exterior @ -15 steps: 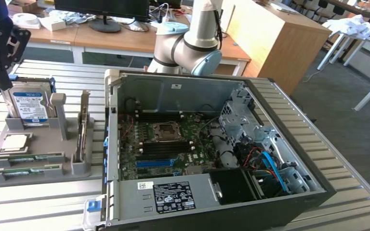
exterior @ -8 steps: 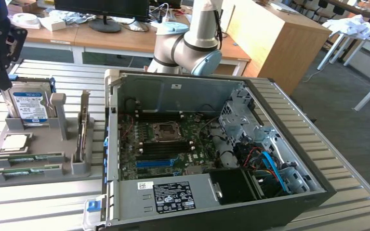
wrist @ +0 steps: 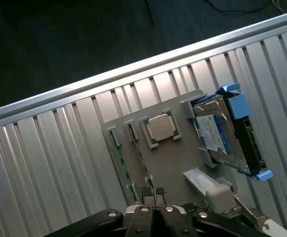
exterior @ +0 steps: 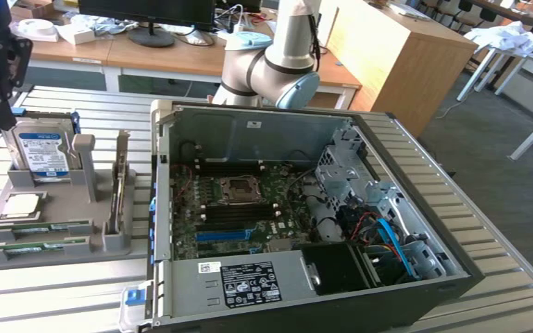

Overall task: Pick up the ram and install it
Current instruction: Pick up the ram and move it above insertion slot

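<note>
The ram (exterior: 39,226) is seen standing on edge in the grey holder (exterior: 72,201), untouched by the claw (wrist: 152,191), which is closed on nothing.

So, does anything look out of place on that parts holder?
Nothing stands out. Both ram sticks stand straight in their slots on the grey holder, the processor sits flat, and the hard drive stands upright.

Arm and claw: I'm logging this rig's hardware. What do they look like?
The arm is silver-grey tubing with rounded joints and pale blue end caps. The claw is black, with small silver screws at its base.
</note>
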You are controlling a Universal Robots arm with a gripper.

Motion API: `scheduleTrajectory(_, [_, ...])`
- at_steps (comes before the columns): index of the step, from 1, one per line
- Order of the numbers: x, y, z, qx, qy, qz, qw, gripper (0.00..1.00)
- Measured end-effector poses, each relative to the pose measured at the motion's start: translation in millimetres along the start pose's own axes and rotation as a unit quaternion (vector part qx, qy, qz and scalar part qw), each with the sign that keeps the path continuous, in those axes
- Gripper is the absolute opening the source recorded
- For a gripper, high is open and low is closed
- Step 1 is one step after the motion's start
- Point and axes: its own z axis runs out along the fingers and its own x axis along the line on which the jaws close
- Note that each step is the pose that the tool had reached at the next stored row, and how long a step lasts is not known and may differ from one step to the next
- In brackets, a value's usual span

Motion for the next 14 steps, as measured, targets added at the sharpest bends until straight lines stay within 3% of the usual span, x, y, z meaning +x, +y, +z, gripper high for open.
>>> scheduleTrajectory(4, [0.0, 0.0, 0.0, -0.0008, 0.0017, -0.036, 0.9994, 0.10])
scheduleTrajectory(7, [0.0, 0.0, 0.1, -0.0013, 0.0029, -0.063, 0.9980, 0.10])
scheduleTrajectory(14, [0.0, 0.0, 0.0, -0.0025, 0.0057, -0.122, 0.9926, 0.10])
